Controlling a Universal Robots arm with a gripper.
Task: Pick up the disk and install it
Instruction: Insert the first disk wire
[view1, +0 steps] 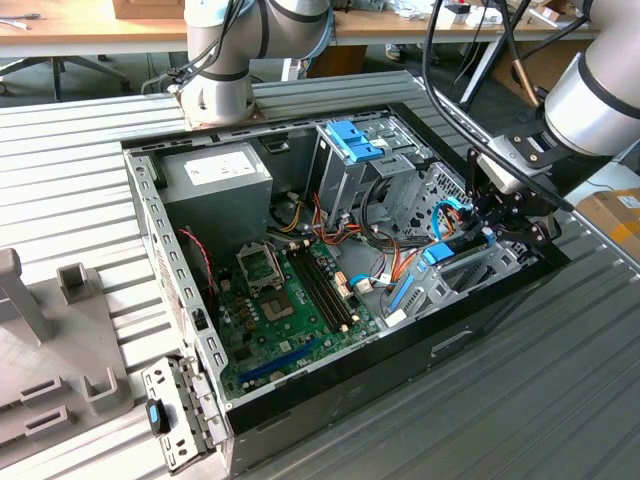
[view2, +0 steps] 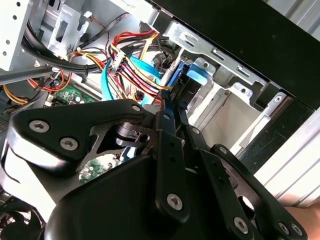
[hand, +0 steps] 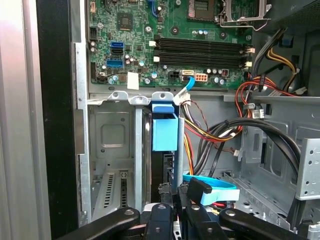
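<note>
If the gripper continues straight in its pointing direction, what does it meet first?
Probably the disk standing in the grey drive bay; the gripper points at it. Depth is unclear.

A robotics lab or workshop is showing: an opened black desktop computer case (view1: 480, 345) is lying on a ribbed grey metal worktable (view1: 90, 190), with wooden benches (view1: 90, 30) standing behind.

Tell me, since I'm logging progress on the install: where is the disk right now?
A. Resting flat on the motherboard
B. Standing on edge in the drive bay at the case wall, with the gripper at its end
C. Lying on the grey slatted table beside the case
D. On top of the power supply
B: the disk stands on edge between the grey bay walls, blue tab showing, the gripper at its near end; the exterior view shows them at the case's right wall.
</note>
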